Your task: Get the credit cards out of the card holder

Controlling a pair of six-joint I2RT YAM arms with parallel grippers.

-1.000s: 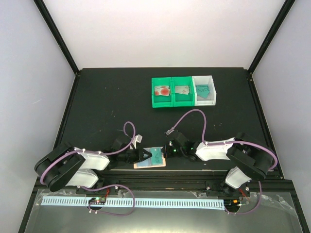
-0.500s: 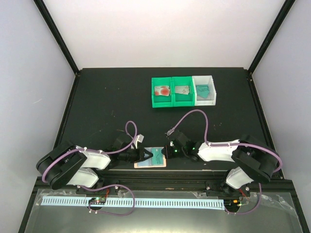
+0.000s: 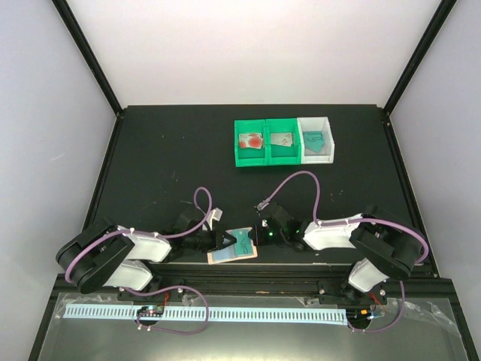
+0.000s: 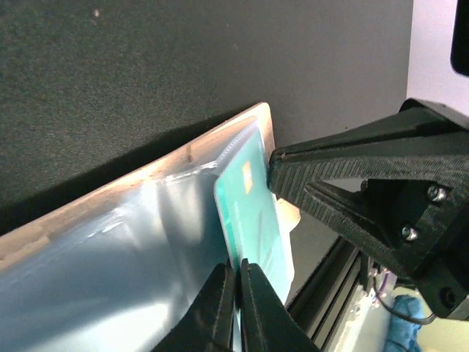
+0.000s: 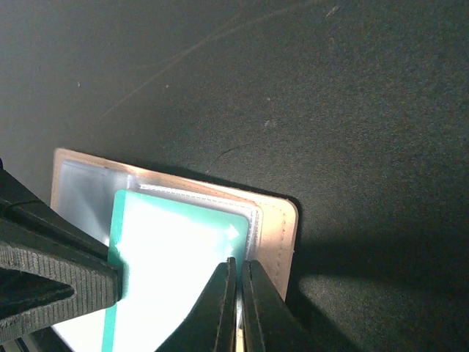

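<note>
The peach-orange card holder (image 3: 225, 256) lies open at the near table edge, pale blue pockets (image 4: 124, 249) up. A teal credit card (image 3: 242, 241) sticks out of its right pocket, tilted up. My left gripper (image 3: 224, 241) comes in from the left and is shut on the card's near edge (image 4: 253, 213). My right gripper (image 3: 259, 232) comes in from the right; its jaws (image 5: 238, 282) are pinched on the card's opposite edge (image 5: 183, 257), just inside the holder's stitched peach border (image 5: 278, 227). The two grippers' tips almost meet over the holder.
At the back stand two green bins (image 3: 254, 154) and a white bin (image 3: 316, 124) in a row. They hold a red-blotched card (image 3: 250, 141), a silver-grey card (image 3: 282, 140) and a teal card (image 3: 316, 140). A metal rail (image 3: 255, 280) runs just in front of the holder.
The right gripper drew back a little to the right, then moved back left toward the holder. The teal card now sits more tilted, further out of the pocket. The left arm has barely moved.
</note>
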